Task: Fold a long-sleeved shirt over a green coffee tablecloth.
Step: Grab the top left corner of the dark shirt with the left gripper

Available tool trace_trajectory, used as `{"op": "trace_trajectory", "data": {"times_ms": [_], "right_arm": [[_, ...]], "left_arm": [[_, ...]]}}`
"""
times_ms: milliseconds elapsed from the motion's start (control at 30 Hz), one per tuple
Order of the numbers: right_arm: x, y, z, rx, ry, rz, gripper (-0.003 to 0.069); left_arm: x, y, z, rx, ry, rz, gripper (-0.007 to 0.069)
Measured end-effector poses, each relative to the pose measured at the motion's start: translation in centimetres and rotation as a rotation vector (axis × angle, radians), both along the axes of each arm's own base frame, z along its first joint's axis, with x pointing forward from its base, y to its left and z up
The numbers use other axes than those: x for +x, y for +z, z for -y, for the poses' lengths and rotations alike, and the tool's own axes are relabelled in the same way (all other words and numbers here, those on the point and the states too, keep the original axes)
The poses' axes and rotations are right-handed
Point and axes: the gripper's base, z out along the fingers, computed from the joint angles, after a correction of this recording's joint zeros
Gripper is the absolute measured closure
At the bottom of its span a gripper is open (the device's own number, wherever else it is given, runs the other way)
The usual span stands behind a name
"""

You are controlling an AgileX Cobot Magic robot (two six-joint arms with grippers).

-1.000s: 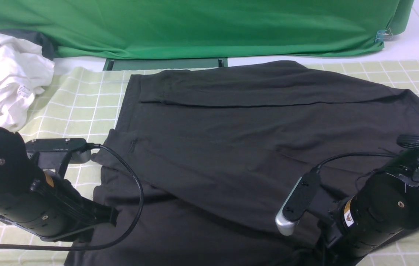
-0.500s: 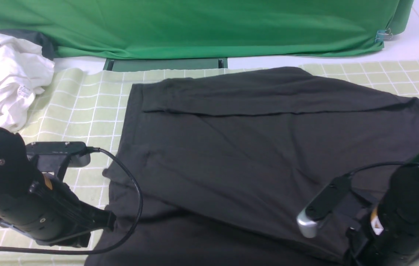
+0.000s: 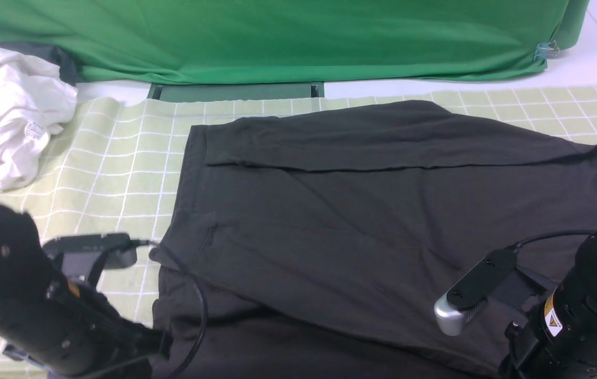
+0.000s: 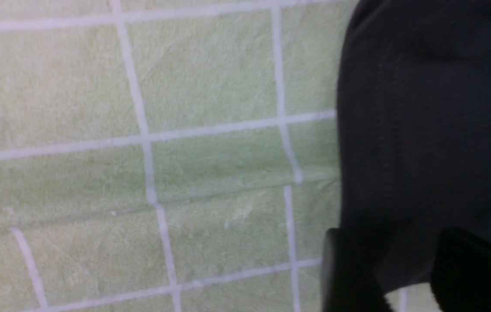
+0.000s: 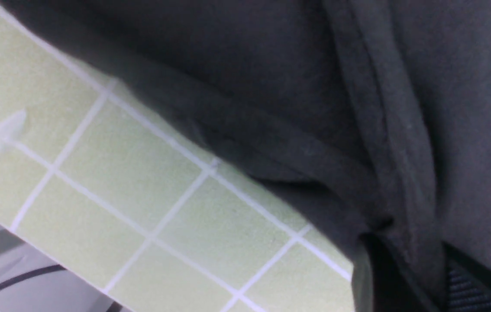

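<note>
Dark green flat object (image 3: pixel 235 92) at the far edge of the desk, left of its middle; cannot tell whether it is a container, nor any contents. Left arm (image 3: pixel 93 321) enters from the near left corner, its wrist slanting down toward the shirt's left margin; some blur. Left claw (image 4: pixel 399 251): fingers spread, standing apart at the black cloth's border; no grip seen. Right arm (image 3: pixel 588 310) sits at the near right corner, wrist tilted, its end dipping toward the near edge. Right claw (image 5: pixel 405 260): pinching a bunched fold of the shirt. Long-sleeved shirt (image 3: pixel 319 221): black, spread over the green coffee tablecloth (image 3: pixel 119 158), reaching from the near edge toward the far edge, a folded band across its far side. White garment (image 3: pixel 14 110) lies crumpled at the far left corner.
</note>
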Motion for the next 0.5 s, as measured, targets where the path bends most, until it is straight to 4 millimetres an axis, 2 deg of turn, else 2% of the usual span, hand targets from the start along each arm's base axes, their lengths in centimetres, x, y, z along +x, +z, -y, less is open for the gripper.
{"op": "trace_trajectory", "data": {"times_ms": [100, 133, 167, 267, 333, 367, 467, 500], "right_arm": [[0.0, 0.0, 0.0, 0.004, -0.032, 0.004, 0.0499], [0.0, 0.0, 0.0, 0.004, -0.038, 0.003, 0.048], [0.1, 0.0, 0.0, 0.005, -0.045, 0.005, 0.0426], [0.2, 0.0, -0.2, 0.017, -0.054, 0.019, 0.0318], [0.3, 0.0, -0.2, 0.026, -0.06, 0.03, 0.0263], [0.3, 0.0, -0.2, 0.027, -0.061, 0.031, 0.026], [0.3, 0.0, -0.3, 0.029, -0.061, 0.033, 0.0241], [0.3, 0.0, -0.3, 0.029, -0.061, 0.033, 0.0238]], "left_arm": [[-0.2, -0.6, -0.1, 0.004, -0.001, 0.021, 0.0177], [-0.3, -0.7, -0.1, 0.005, -0.001, 0.02, 0.0163], [-0.3, -0.9, -0.2, 0.004, -0.001, 0.022, 0.0118], [-0.2, -1.4, -0.1, 0.001, 0.004, 0.012, 0.0085], [0.1, -1.9, 0.1, -0.005, 0.009, -0.003, 0.0091], [0.1, -2.0, 0.1, -0.005, 0.01, -0.004, 0.0091], [0.4, -2.8, 0.3, -0.01, -0.01, -0.04, 0.0148], [0.5, -3.1, 0.3, -0.009, -0.035, -0.046, 0.0209]]}}
